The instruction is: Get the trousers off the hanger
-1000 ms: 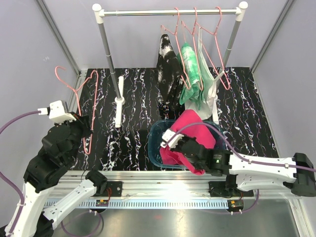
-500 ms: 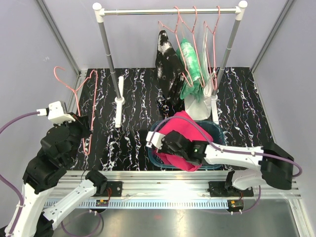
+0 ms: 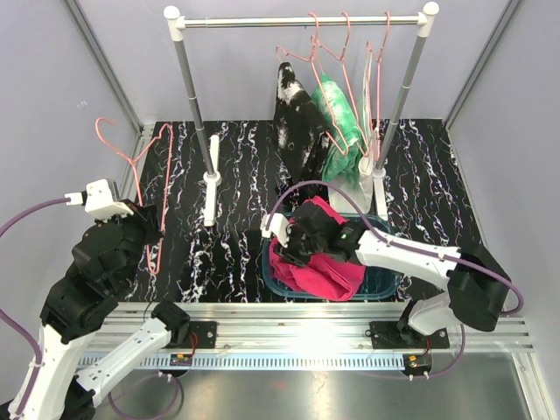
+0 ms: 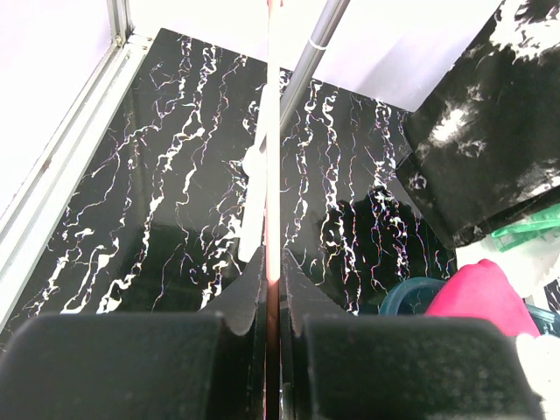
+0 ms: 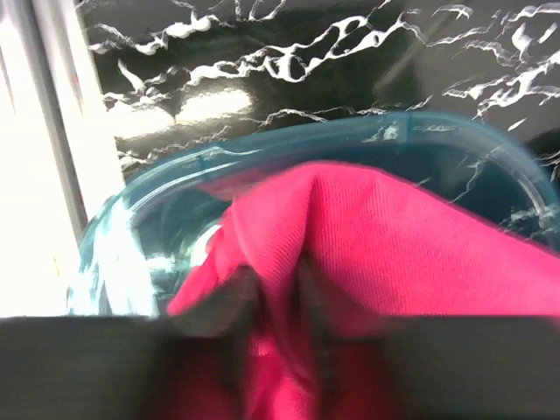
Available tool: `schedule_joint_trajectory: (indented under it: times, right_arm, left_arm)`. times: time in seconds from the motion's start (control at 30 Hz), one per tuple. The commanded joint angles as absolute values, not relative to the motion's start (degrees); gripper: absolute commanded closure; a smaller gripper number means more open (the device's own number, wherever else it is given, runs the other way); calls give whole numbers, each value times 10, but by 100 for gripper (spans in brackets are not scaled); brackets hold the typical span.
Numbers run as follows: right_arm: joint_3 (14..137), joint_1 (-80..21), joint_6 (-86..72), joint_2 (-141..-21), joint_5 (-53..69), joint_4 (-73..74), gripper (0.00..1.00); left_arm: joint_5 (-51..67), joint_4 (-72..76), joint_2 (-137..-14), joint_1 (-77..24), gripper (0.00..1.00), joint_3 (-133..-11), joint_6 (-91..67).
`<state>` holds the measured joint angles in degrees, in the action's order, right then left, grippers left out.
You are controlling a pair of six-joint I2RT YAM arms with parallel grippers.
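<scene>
The magenta trousers (image 3: 331, 273) lie bunched in a blue tub (image 3: 378, 287). My right gripper (image 3: 296, 242) is over the tub's left part, opening around a fold of them. In the right wrist view the fold (image 5: 394, 254) is between the slightly parted gripper (image 5: 278, 289) jaws. The black trousers with white splashes (image 3: 296, 122) and the green tie-dye trousers (image 3: 338, 109) hang from pink hangers on the rack rail (image 3: 262, 20). My left gripper (image 3: 150, 229) at the far left is shut on an empty pink hanger (image 3: 166, 166). The left wrist view shows the gripper (image 4: 272, 267) holding its wire (image 4: 273, 131).
Other empty pink hangers (image 3: 376, 79) hang at the rail's right end. The rack's left post and white foot (image 3: 211, 179) stand on the black marbled table. The tub rim (image 5: 262, 144) is near the table's front edge. White cloth (image 3: 350, 188) hangs behind the tub.
My right gripper has moved left and farther over the tub with the magenta trousers, which now sit lower in it. The hanging garments and hangers have swung. The left arm has not moved.
</scene>
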<state>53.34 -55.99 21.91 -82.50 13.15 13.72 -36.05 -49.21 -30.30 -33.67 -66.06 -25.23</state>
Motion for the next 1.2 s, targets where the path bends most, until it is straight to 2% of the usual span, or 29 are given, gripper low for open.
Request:
schedule_joint_trajectory:
  times: [0.0, 0.07, 0.1, 0.2, 0.27, 0.33, 0.37, 0.4, 0.53, 0.67, 0.83, 1.0, 1.17]
  right_arm:
    - [572, -541, 163, -787, 197, 195, 52]
    - [555, -541, 115, -737, 207, 159, 33]
    - [546, -541, 96, -719, 200, 143, 8]
    - [506, -541, 34, -644, 173, 97, 3]
    - [492, -541, -20, -588, 146, 83, 1]
    - [472, -541, -74, -551, 43, 84, 1]
    - [468, -541, -149, -523, -11, 100, 1]
    - [470, -541, -184, -513, -101, 121, 1]
    - [476, -541, -376, -487, -251, 287, 0]
    - [440, -541, -548, -456, -285, 354, 1]
    - [398, -541, -632, -453, -321, 413, 1]
    - [382, -539, -687, -546, -334, 418, 1]
    - [392, -522, -643, -739, -263, 317, 0]
  left_arm:
    - [-366, -455, -301, -337, 100, -668, -243]
    - [-367, -455, -302, -337, 100, -667, -242]
    - [-367, -454, -302, -337, 100, -665, -241]
    - [-366, -456, -305, -337, 100, -671, -239]
    - [-368, -456, -305, -337, 100, -672, -236]
    - [-371, -460, -301, -337, 100, -675, -234]
    - [-373, -461, -302, -337, 100, -677, -233]
    - [-373, -463, -302, -337, 100, -677, -233]
    - [-371, -461, -302, -337, 100, -679, -236]
    - [-364, -461, -307, -337, 100, -684, -237]
    - [-364, -462, -308, -337, 100, -686, -235]
    - [-359, -459, -306, -337, 100, -682, -236]
    - [-352, -454, -308, -337, 100, -679, -239]
